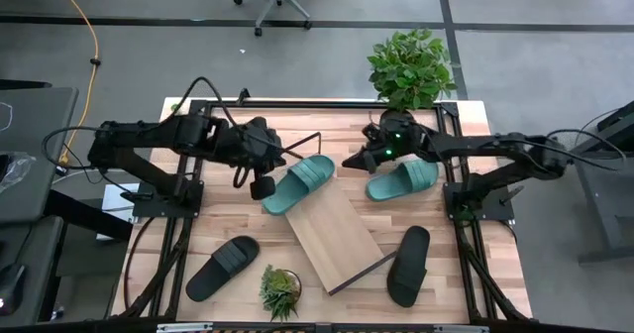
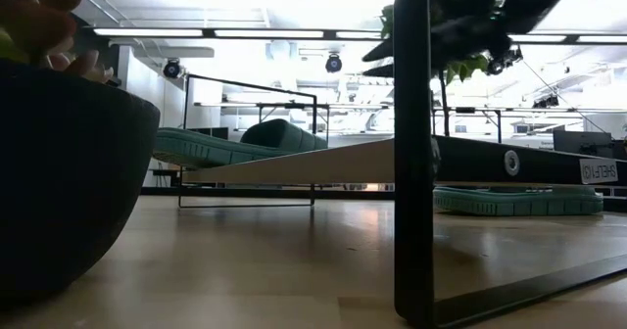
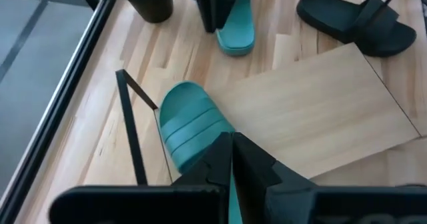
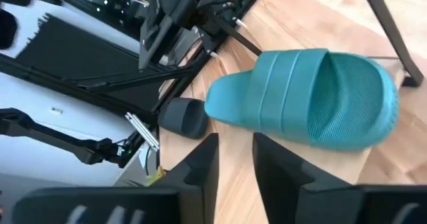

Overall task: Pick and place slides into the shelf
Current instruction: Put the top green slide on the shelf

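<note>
Teal slide (image 1: 299, 183) lying on the upper end of the slanted shelf (image 1: 333, 234), with the left gripper (image 1: 265, 185) shut above it, holding nothing. Second teal slide (image 1: 402, 179) flat on the tabletop (image 1: 456, 293) just beyond the shelf's upper end, with the right gripper (image 1: 355, 161) hovering beside it, fingers narrowly parted, gripping nothing. Two black slides (image 1: 221, 267) (image 1: 408, 264) resting on the tabletop either side of the shelf's lower end, small potted plant (image 1: 279, 290) beside that end.

The left end effector (image 3: 231, 159) hides the heel of the teal-green ribbed rubber slide (image 3: 192, 127) on the slanted light-wood shelf (image 3: 327, 104).
</note>
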Robot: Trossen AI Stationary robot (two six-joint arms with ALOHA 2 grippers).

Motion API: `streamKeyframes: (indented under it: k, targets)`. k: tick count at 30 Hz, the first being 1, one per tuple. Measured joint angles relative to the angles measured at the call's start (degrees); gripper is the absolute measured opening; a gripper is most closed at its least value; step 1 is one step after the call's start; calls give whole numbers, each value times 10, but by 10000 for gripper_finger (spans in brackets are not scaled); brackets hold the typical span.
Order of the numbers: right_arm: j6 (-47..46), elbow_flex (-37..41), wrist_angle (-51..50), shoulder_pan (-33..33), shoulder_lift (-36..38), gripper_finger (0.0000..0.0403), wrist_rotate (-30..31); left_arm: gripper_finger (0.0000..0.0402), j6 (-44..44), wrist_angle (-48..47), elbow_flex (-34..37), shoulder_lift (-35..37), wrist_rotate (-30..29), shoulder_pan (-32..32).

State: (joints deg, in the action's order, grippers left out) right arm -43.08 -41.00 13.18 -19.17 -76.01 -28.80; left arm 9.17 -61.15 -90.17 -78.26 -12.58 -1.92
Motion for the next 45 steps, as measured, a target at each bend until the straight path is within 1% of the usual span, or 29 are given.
streamKeyframes:
  k: [3, 6, 9, 13, 17, 25, 31, 34, 42, 45]
  targets:
    - [1, -29, -7, 5, -36, 97, -4, 8, -24, -5, 0, 4, 19, -17]
    - [1, -50, -16, 12, -68, 98, -19, 2, -45, -11, 0, 10, 31, -34]
    - [1, -65, -24, 23, -95, 98, -18, 4, -67, -19, 0, 18, 44, -54]
    - [-7, -71, -27, 34, -128, 98, -9, 2, -87, -39, 0, 30, 56, -78]
    - [-25, -70, -21, 41, -153, 98, 24, 3, -93, -48, 0, 45, 60, -94]
    - [-59, -70, 2, 42, -166, 98, 94, 3, -114, -60, 0, 61, 52, -97]
    - [-58, -70, -1, 42, -165, 99, 122, 2, -125, -64, 0, 61, 52, -97]
    - [-55, -70, 2, 38, -166, 99, 123, 2, -126, -64, 0, 61, 51, -97]
    - [-62, -70, 31, 23, -195, 99, 115, 2, -137, -64, 0, 61, 50, -97]
    - [-70, -70, 36, 31, -205, 99, 96, 1, -139, -65, 0, 61, 50, -97]
